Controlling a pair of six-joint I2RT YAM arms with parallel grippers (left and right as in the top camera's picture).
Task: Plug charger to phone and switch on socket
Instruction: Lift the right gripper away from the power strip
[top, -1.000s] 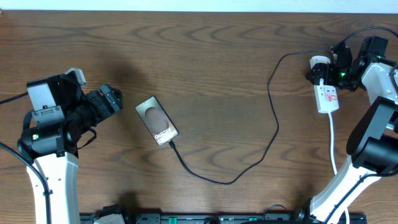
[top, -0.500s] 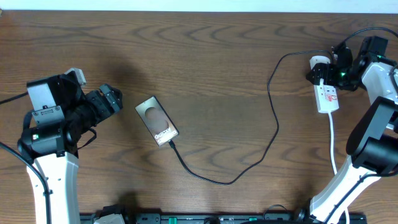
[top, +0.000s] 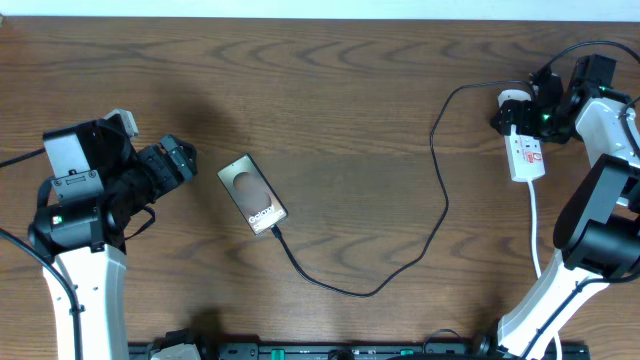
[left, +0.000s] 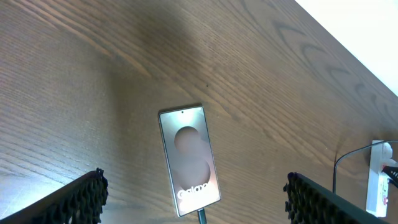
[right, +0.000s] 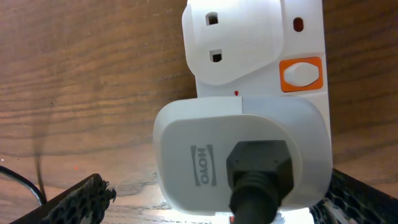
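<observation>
The phone (top: 253, 195) lies flat left of centre, bronze face up; it also shows in the left wrist view (left: 189, 160). The charger cable (top: 440, 190) runs from the phone's near end (left: 200, 215) in a loop to a white plug (right: 242, 155) seated in the white socket strip (top: 527, 158). The strip's orange switch (right: 301, 73) sits beside the empty outlet. My right gripper (top: 520, 112) is open, its fingers (right: 217, 193) straddling the plug. My left gripper (top: 180, 160) is open and empty, left of the phone, its fingers (left: 196, 180) wide apart.
The socket's white lead (top: 537, 235) runs toward the front beside the right arm's base. The socket also shows at the right edge of the left wrist view (left: 376, 186). The table's far edge (top: 320, 18) is pale.
The right gripper has stayed at the plug. The phone, cable and left arm have not moved.
</observation>
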